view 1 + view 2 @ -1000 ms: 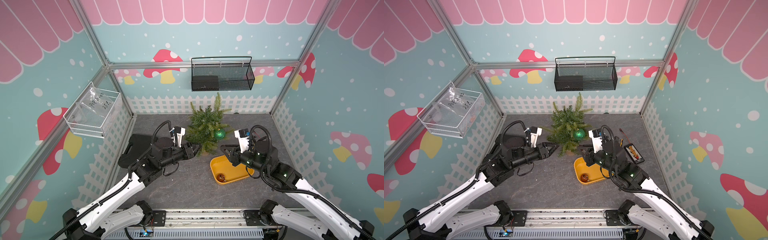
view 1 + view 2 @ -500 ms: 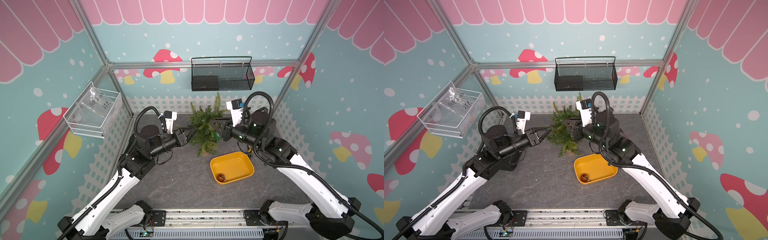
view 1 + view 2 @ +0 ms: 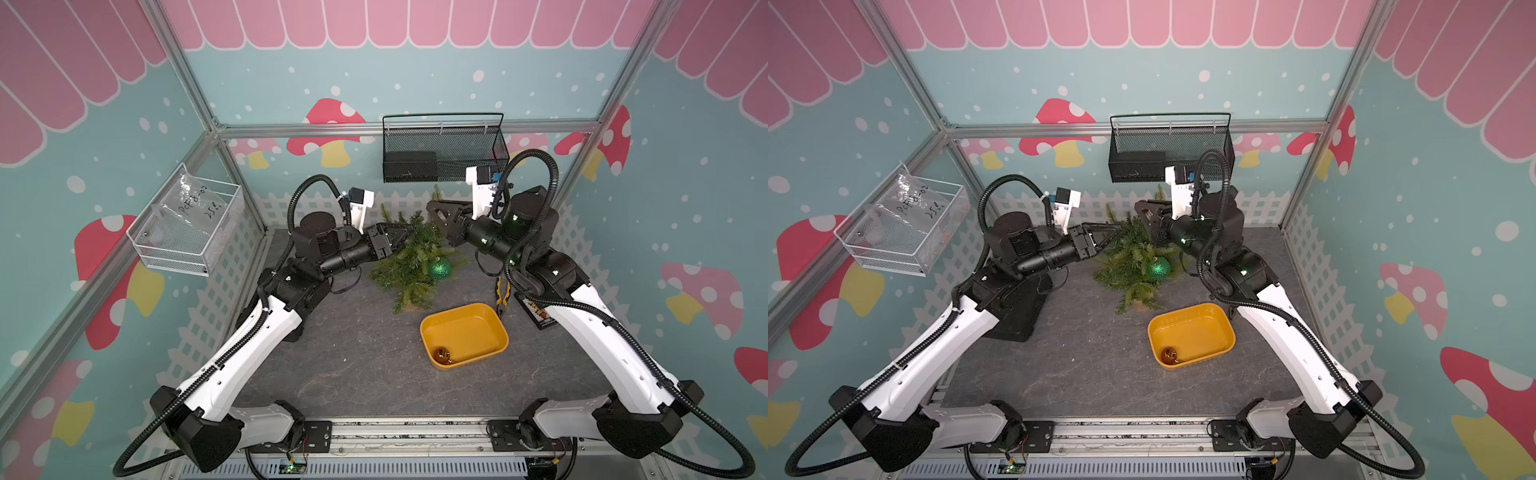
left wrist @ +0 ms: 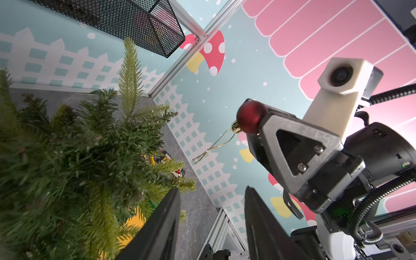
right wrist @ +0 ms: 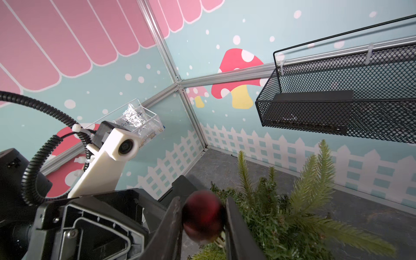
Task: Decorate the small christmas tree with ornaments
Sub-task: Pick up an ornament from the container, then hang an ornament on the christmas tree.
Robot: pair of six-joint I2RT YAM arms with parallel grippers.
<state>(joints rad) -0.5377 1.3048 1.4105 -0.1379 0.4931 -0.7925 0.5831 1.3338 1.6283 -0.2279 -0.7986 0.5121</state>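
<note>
One red bauble point(image 4: 251, 116) is being gripped in the right jaws by the tree point(image 3: 409, 266) at the table's far edge; open left jaws should be guiding its loop point(image 4: 209, 149) onto a twig.

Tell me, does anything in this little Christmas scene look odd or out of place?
Mostly tidy. The right pincer squeezes the dark red bauble by its ball, so its gold string dangles unhooked beside the tree. What look like yellow-handled pliers lie on the table near the yellow tray, odd among decorations.
</note>
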